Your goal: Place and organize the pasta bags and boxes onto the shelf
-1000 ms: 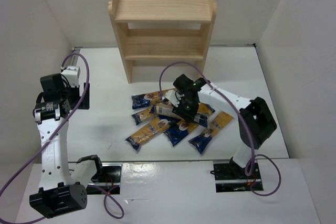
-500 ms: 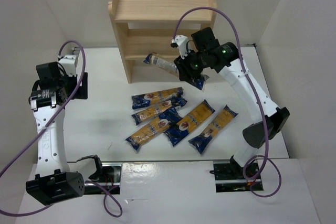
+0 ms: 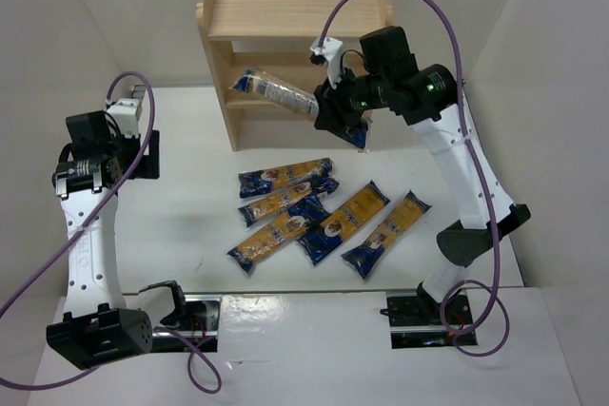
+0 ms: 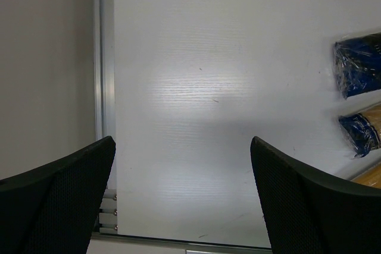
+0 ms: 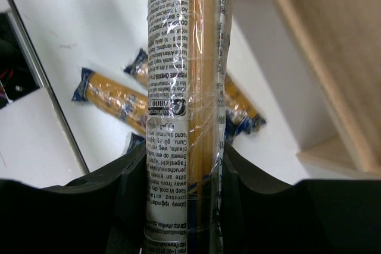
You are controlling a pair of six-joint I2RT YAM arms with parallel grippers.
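White tabletop (image 3: 190, 197) below — our right tool (image 3: 328, 106) clamps a spaghetti pack (image 3: 276, 94), pointed at the shelf (image 3: 295, 16) at twelve o'clock, we judge for sliding in; left tool (image 4: 181, 147) gapes empty.

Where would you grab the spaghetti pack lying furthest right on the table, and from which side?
Around its middle, across the narrow width, straight down from above. The rightmost pack lies flat, long and thin, so a mid-length pinch should balance it. Its neighbour lies close alongside, so the jaws should sit square to its slant.
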